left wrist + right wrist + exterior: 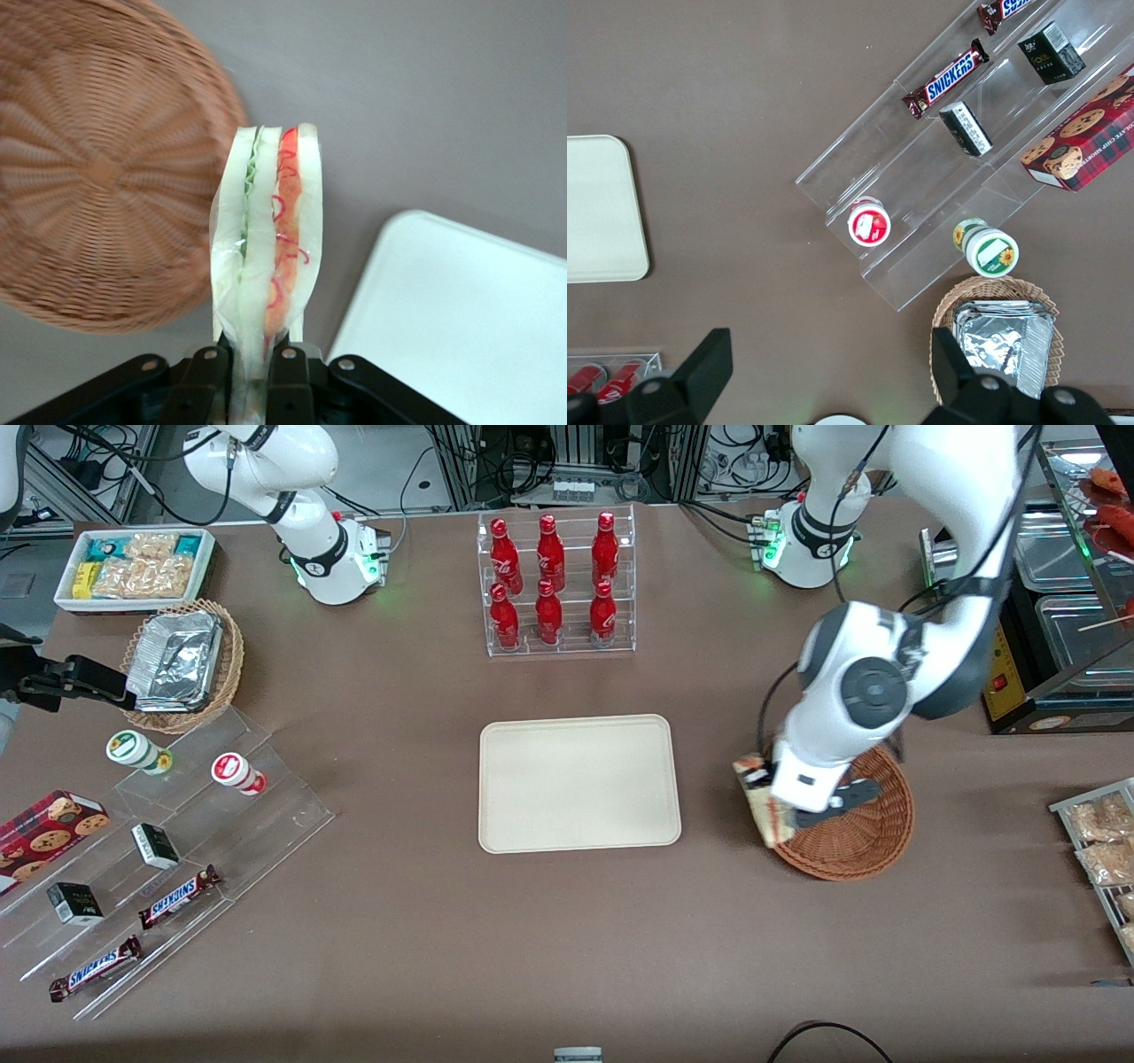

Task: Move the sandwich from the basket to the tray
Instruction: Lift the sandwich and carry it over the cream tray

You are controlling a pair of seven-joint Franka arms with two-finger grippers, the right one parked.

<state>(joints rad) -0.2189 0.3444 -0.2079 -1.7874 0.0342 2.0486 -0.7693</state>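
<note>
My left gripper (769, 797) is shut on the sandwich (762, 808), a clear-wrapped wedge of pale bread with red and green filling (268, 239). It hangs above the table at the edge of the reddish-brown woven basket (859, 833), between the basket and the cream tray (578, 782). In the left wrist view the two black fingers (205, 381) pinch the wrapper's end, with the basket (97, 177) beside the sandwich and a corner of the tray (461, 319) showing. The basket looks bare inside where it shows.
A clear rack of red bottles (554, 584) stands farther from the front camera than the tray. Toward the parked arm's end lie a tan basket with foil trays (182, 664), a white box of snacks (135, 567) and an acrylic stand with snack items (159, 868). Snack packets (1103, 841) lie toward the working arm's end.
</note>
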